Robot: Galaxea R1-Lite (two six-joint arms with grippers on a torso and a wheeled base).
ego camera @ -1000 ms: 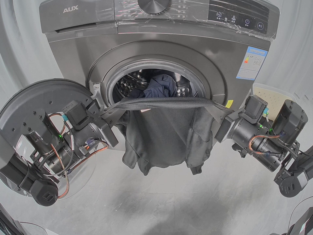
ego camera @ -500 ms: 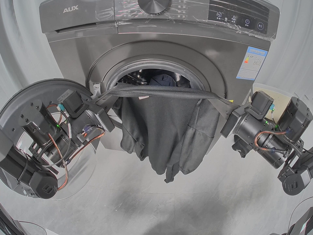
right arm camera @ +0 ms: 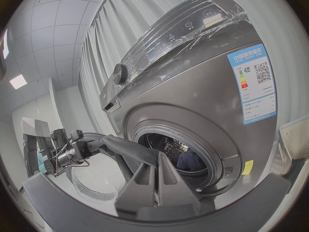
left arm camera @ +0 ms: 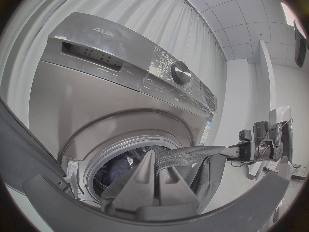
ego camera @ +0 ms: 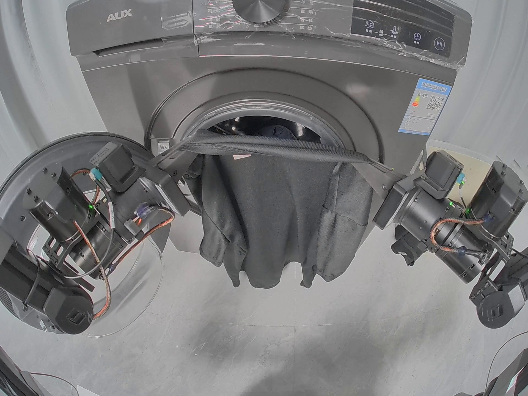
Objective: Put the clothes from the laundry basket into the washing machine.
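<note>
Pinching dark garment (ego camera: 275,210) taut before washing machine (ego camera: 137,89) opening: left gripper (left arm camera: 155,160), right gripper (right arm camera: 157,163) (blue label (ego camera: 423,106) at right).

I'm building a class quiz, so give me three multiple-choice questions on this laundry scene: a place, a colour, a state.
1. Where is the dark garment?
A. On the floor.
B. Stretched between the left gripper and the right gripper before the washing machine opening.
C. Folded atop the machine.

2. What colour is the clothing in the drum?
A. Red.
B. White.
C. Dark blue.

3. The door is:
A. open.
B. shut.
C. removed.

Answers: B, both grippers pinch its upper edge; C, blue cloth shows through the opening; A, it stands swung out to the robot's left.
</note>
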